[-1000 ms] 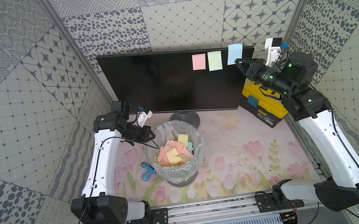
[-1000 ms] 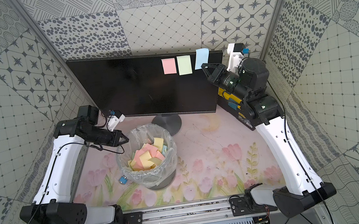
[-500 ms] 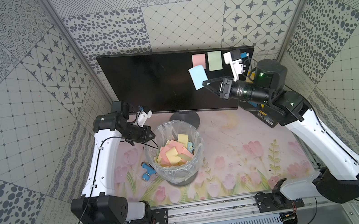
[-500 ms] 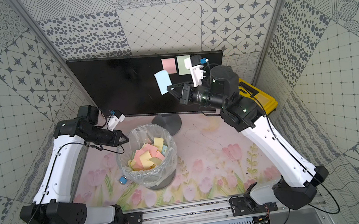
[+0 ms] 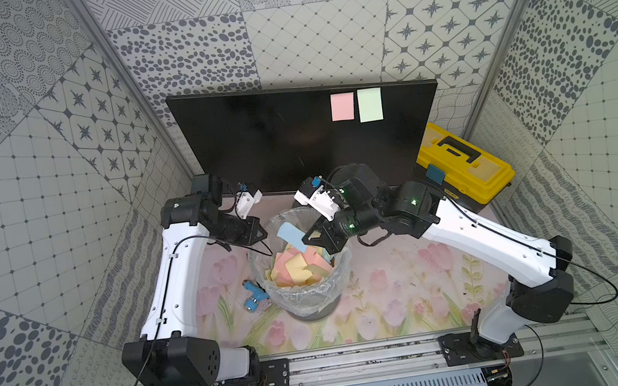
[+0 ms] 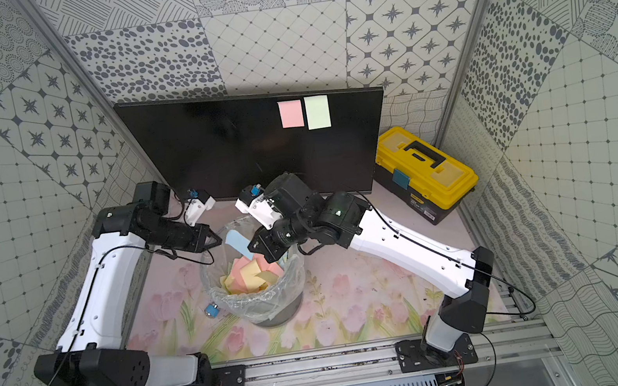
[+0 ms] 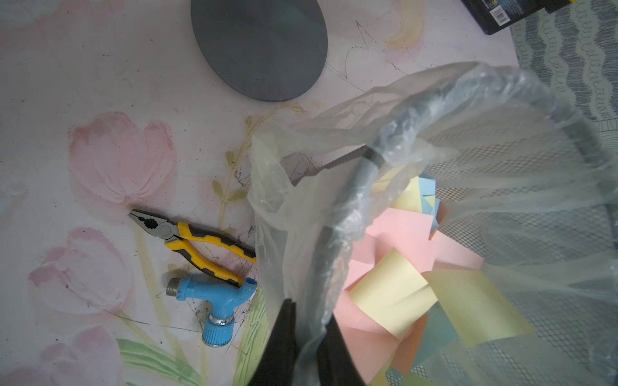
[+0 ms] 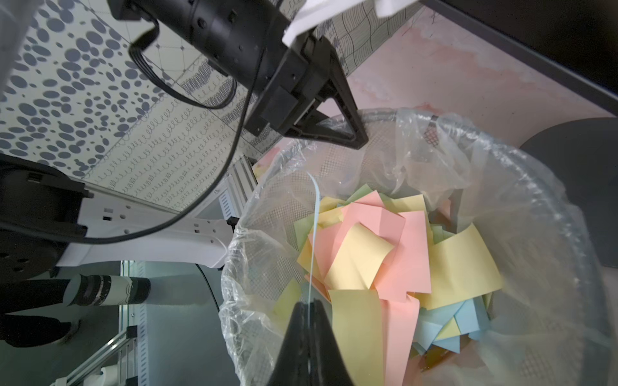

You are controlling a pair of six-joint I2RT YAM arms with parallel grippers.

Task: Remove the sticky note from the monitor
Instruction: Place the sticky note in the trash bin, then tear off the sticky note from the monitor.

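The blue note (image 5: 291, 236) is being pinched by the right gripper (image 5: 309, 238) above the bin (image 5: 306, 305), off the monitor (image 5: 271, 142); the liner (image 7: 301, 207) is being clamped by the left gripper (image 7: 307, 314). Release is best made low, centred.

A blue sticky note (image 5: 291, 235) is held pinched in the right gripper (image 5: 305, 239), directly above the lined waste bin (image 5: 305, 295), which is part filled with pink, yellow and green notes. The left gripper (image 5: 263, 234) is closed on the bin's rim. A pink sticky note (image 5: 342, 106) and a green sticky note (image 5: 370, 104) are seen side by side on the monitor (image 5: 272, 146), near its upper edge. A yellow toolbox (image 5: 464, 168) is placed beside the monitor. A blue tap fitting (image 5: 253, 295) lies just beside the bin.
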